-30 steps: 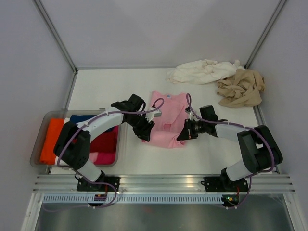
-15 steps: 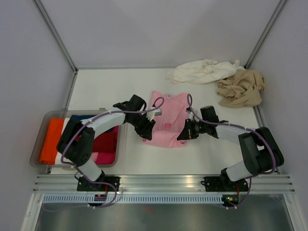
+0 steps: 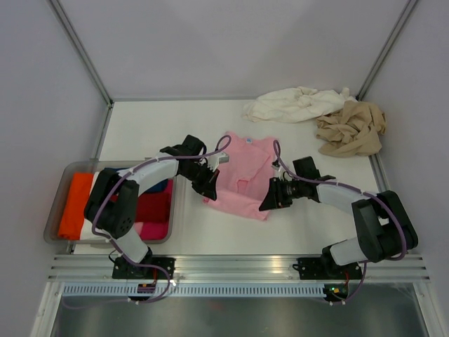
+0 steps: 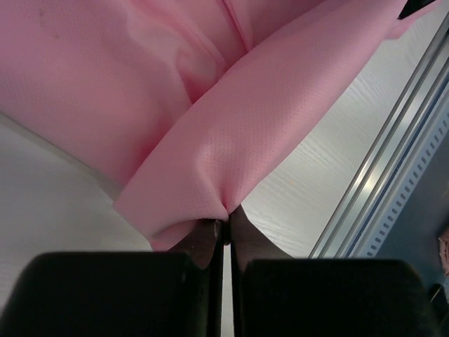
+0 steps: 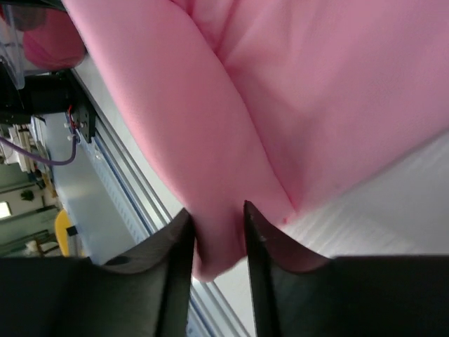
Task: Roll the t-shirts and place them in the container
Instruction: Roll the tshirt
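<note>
The light pink t-shirt [image 3: 242, 179] lies folded in the middle of the table, between both arms. My left gripper [image 3: 208, 189] is at its near left edge, shut on a pinch of the pink cloth [image 4: 266, 119], with the jaws [image 4: 226, 223] pressed together. My right gripper [image 3: 266, 200] is at the near right corner. Its fingers [image 5: 217, 214] stand apart, with a loose fold of the pink shirt [image 5: 316, 91] lying between them. The cream-white t-shirt [image 3: 295, 104] and the tan-beige t-shirt [image 3: 351, 128] lie crumpled at the far right.
A clear grey tray [image 3: 112, 164] holding orange, red and blue folded cloth stands at the left, beside the left arm. The table's metal rail [image 3: 238, 267] runs along the near edge. Grey walls close in the back and sides.
The left gripper's jaws have shut on the shirt's near left edge. The right gripper's jaws have opened. The shirt's near edge now lies a little lower and wider.
</note>
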{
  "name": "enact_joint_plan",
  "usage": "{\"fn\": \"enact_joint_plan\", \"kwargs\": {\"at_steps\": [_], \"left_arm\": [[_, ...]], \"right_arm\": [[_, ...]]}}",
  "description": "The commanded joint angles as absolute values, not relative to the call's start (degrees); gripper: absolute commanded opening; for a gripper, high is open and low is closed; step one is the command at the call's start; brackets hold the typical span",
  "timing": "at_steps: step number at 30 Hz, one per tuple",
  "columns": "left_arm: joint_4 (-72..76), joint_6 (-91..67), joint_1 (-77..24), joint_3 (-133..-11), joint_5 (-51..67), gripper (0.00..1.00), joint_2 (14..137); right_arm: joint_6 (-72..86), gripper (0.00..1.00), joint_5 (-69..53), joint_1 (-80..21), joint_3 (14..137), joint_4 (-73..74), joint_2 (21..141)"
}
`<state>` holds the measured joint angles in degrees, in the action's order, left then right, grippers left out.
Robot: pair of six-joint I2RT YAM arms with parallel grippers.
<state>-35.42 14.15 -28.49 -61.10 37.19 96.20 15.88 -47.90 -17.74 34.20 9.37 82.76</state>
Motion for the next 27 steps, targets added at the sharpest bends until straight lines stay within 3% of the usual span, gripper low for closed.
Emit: {"fn": "enact_joint_plan", "kwargs": {"at_steps": [1, 3, 9, 16, 21, 27], "left_arm": [[-37.62, 14.68, -27.33, -60.73, 39.89, 0.02, 94.04], [-37.53, 14.42, -27.33, -61.70, 41.65, 0.02, 94.48], [-37.70, 14.94, -27.25, -61.61, 43.33, 0.02, 95.10], [-38.32, 14.94, -27.25, -61.26, 44.30, 0.02, 95.01], [-38.85, 16.08, -27.16, -62.05, 44.21, 0.02, 95.45], [-39.55, 16.79, -27.16, -62.40, 44.21, 0.02, 95.45]], "right_arm": [[12.75, 0.45, -44.67, -17.40, 36.12, 17.40, 81.39], [12.74, 0.51, -41.59, -17.23, 36.30, 16.18, 80.69], [11.61, 0.54, -41.31, -17.49, 33.84, 13.71, 75.69], [13.34, 0.60, -33.33, -22.31, 27.08, 9.76, 58.46], [17.40, 0.68, -26.38, -26.36, 23.82, 3.62, 59.58], [18.28, 0.70, -23.81, -29.97, 23.91, -3.08, 65.38]]}}
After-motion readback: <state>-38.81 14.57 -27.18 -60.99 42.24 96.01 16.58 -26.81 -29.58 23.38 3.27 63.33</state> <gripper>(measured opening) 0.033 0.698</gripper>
